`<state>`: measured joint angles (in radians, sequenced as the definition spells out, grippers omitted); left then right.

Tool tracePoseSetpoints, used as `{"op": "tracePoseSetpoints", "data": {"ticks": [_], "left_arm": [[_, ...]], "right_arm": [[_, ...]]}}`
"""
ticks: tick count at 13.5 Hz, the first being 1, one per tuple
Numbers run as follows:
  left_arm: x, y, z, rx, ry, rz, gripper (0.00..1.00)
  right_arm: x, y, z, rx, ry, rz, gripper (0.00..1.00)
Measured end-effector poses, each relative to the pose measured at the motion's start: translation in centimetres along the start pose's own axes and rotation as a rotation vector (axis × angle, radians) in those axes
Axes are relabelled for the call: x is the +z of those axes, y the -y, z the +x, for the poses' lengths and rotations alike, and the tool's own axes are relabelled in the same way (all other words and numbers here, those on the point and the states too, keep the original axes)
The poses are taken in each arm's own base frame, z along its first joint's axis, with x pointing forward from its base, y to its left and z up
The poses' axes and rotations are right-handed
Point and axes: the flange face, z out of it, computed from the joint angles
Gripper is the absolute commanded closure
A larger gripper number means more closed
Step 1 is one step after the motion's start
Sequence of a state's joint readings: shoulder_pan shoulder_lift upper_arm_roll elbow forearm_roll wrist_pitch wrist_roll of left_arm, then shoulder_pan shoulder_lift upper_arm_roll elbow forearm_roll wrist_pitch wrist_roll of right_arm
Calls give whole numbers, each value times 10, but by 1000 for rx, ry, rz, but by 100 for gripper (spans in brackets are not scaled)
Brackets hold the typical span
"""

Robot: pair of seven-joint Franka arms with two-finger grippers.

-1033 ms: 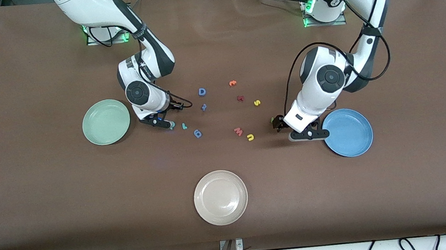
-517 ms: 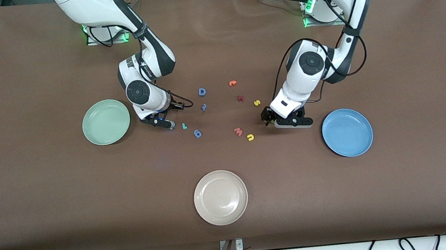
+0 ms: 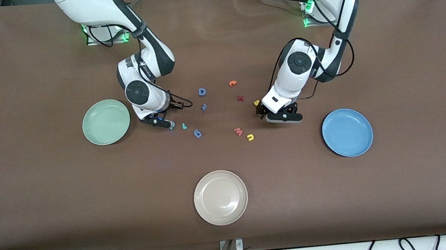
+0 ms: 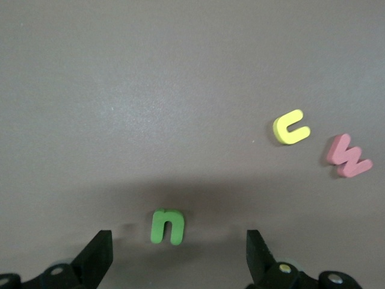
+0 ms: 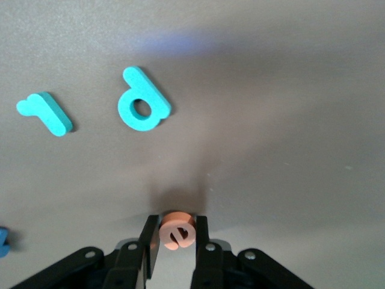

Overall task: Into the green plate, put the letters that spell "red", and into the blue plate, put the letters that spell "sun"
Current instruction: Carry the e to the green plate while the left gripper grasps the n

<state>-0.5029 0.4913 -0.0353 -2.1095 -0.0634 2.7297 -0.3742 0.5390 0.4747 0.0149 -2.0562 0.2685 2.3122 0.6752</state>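
Note:
My right gripper (image 5: 177, 232) is shut on the orange "e" (image 5: 178, 229), low over the table beside the green plate (image 3: 105, 121); in the front view that gripper (image 3: 160, 121) hides the "e". The teal "d" (image 5: 143, 107) and teal "r" (image 5: 45, 113) lie just past it on the table. My left gripper (image 4: 178, 253) is open, its fingers either side of the green "n" (image 4: 167, 226), which lies flat. The yellow "u" (image 4: 291, 127) lies nearby, and the yellow "s" (image 3: 256, 103) lies by the left gripper (image 3: 262, 111). The blue plate (image 3: 347, 132) holds nothing.
A beige plate (image 3: 220, 197) sits nearest the front camera. A pink "w" (image 3: 238, 131), a blue "D" (image 3: 202, 91), two more blue letters (image 3: 198, 133), an orange "t" (image 3: 232, 83) and a dark red letter (image 3: 240, 98) lie scattered mid-table.
The left arm has swung from beside the blue plate toward the middle letters and now stands over the green "n". The right gripper has closed on the orange "e".

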Motion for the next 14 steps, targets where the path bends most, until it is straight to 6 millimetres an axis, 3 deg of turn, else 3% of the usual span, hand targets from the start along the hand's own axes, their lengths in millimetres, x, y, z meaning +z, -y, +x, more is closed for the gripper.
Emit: {"op": "tracePoseSetpoints", "data": {"ticks": [4,7,10,14], "left_arm": [[-3,0,10,21,41,34,3],[6,-1,14,29,80,56,3],[11,-5,23,28,102,64,4],[21,-5,24,26,113,68,9]], "right_arm": [[-70,-30,19,29,24,-5,81],[-111,-79,41,0,54,-8,81],[-128,-135,70,-28,74,-4,81],[-128,-207,103,-71,92,-1,81]]}}
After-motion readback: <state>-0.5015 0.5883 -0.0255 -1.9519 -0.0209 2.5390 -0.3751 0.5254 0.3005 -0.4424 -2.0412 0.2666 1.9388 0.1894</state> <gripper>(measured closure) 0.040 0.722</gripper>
